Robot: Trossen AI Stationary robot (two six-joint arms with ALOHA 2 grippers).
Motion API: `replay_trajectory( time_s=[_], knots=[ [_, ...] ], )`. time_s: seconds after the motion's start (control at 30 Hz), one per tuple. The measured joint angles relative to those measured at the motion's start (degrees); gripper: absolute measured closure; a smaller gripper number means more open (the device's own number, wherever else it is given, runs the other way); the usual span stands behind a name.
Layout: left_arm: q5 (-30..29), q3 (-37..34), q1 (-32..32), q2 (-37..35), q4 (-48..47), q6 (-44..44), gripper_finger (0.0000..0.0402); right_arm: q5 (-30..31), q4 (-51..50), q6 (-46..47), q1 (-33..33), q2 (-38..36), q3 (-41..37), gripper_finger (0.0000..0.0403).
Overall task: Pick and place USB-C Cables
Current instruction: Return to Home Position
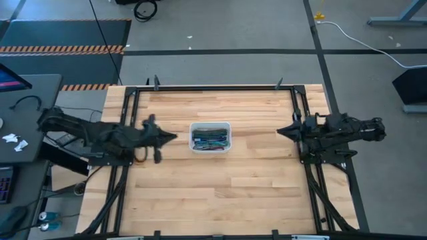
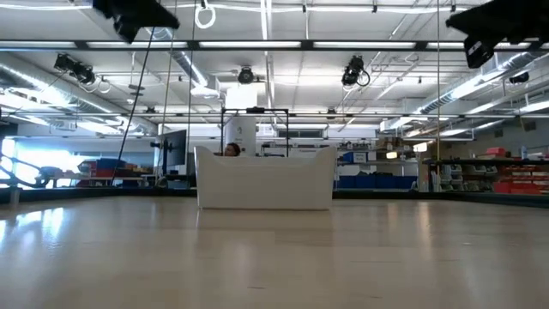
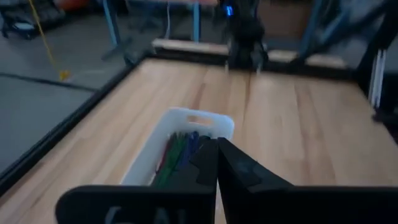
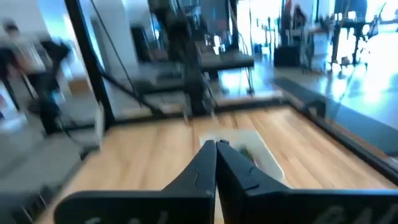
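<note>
A white bin [image 1: 211, 137] stands at the table's middle and holds several bundled USB-C cables [image 1: 211, 140] in teal, green, red and purple; they also show in the left wrist view [image 3: 177, 152]. My left gripper [image 1: 175, 137] is shut and empty, raised just left of the bin. My right gripper [image 1: 279, 131] is shut and empty, raised well right of the bin. In the low view the bin [image 2: 264, 178] hides its contents.
Black frame rails [image 1: 213, 87] run along the table's far, left and right sides. Bare wood [image 1: 220, 193] lies on the near side of the bin. A desk with gear [image 1: 20, 120] stands off the table's left.
</note>
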Motion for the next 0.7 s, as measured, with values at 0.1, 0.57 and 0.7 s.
replay_trajectory(
  time_s=[0.1, 0.57, 0.7],
  knots=[
    [0.3, -9.0, 0.6, -9.1, 8.4, 2.1, 0.0397, -1.3, 0.7, 0.7, 0.0, -4.1, -0.1, 0.0394],
    [9.0, -37.4, 6.9, -40.2, 28.1, 6.7, 0.04, -6.3, 23.1, -1.2, 0.0, -4.2, -16.6, 0.0401],
    [12.8, -37.5, 8.0, -42.1, 27.9, 7.5, 0.04, -6.3, 26.4, -0.8, 0.0, -4.2, -20.2, 0.0401]
  ],
)
